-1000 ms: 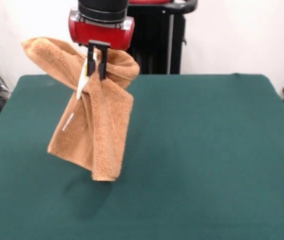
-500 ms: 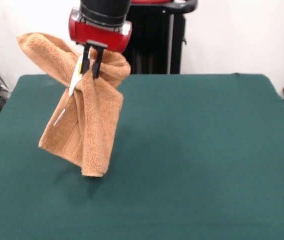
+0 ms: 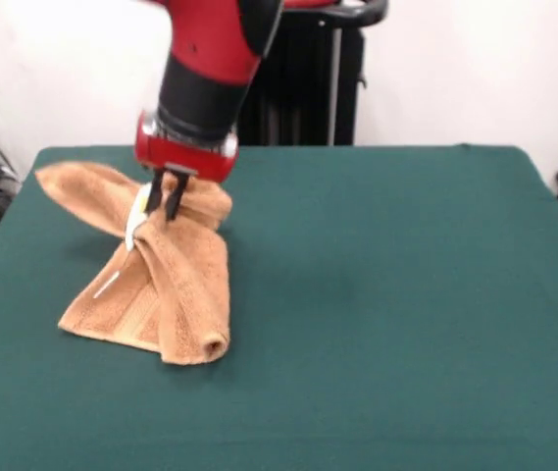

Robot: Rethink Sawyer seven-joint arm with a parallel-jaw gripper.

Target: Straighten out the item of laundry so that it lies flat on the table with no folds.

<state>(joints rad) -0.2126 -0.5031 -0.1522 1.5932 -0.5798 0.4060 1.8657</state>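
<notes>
1. Where the green table (image 3: 406, 324) comes closest to me, its cloth top is bare, and that open stretch lies below and to the right of the gripper (image 3: 162, 203).
2. Just below the gripper, the lower end of the orange-tan towel (image 3: 166, 294) rests on the table, spread into a rough fan whose right edge is rolled into a tube with an open round end.
3. A thin pale strip shows on the towel's left face, below and slightly left of the gripper.
4. The towel narrows upward from that fan into a bunched neck, and the gripper's two dark fingers (image 3: 174, 199) are pinched on this neck, gripping the cloth.
5. A small white tag (image 3: 137, 218) hangs right beside the fingers, on their left.
6. Left of the gripper, a wing of the towel stretches out, rumpled and folded over; whether it touches the table I cannot tell.
7. Right of the gripper, a smaller hump of towel bulges out.
8. Above the gripper, the red and black arm (image 3: 210, 69) leans up to the right.
</notes>
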